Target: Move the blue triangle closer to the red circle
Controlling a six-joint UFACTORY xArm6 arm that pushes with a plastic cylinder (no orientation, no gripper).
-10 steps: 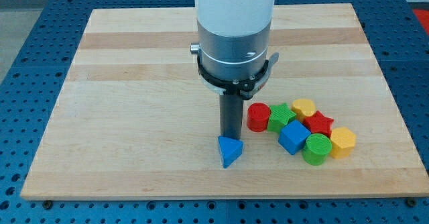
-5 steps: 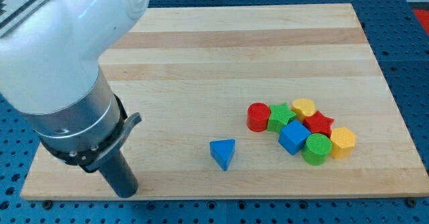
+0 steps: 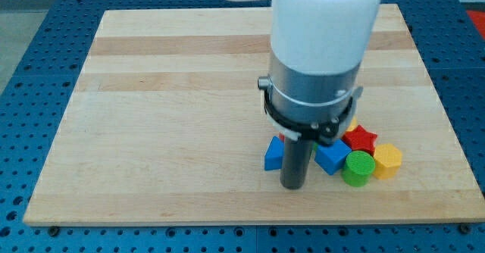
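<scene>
- My tip (image 3: pixel 293 186): bare rod, holds nothing; just right of blue triangle (image 3: pixel 273 154), near view's bottom.
- Blue triangle: left edge of block cluster.
- Red circle: mostly hidden behind arm, just behind blue triangle.
- Blue cube (image 3: pixel 330 157), green cylinder (image 3: pixel 358 168) right of rod.

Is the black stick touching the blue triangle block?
Cannot tell. In the camera view my tip sits right beside the blue triangle, on the view's right, and the rod covers the triangle's edge, so no contact or gap shows.
</scene>
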